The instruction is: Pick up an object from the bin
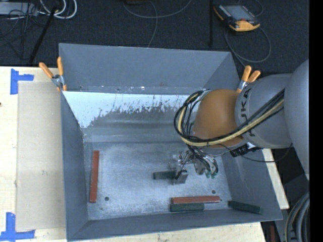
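**Gripper down at right end of dark bar, mid-floor**

Gripper (180, 174) sits low over the bin (146, 74) floor, at the right end of a small dark bar (162, 175). The bar lies flat near the floor's middle, long axis roughly left-right, free end pointing left. Can't tell how wide the gripper is open, or whether it has the bar.

Others, well apart:
- red-brown bar (94, 176) by the left wall, running near-to-far
- red-brown bar (197, 199) along the near edge, with a dark strip (185, 207) just beside it
- dark stick (245, 206) in the near right corner
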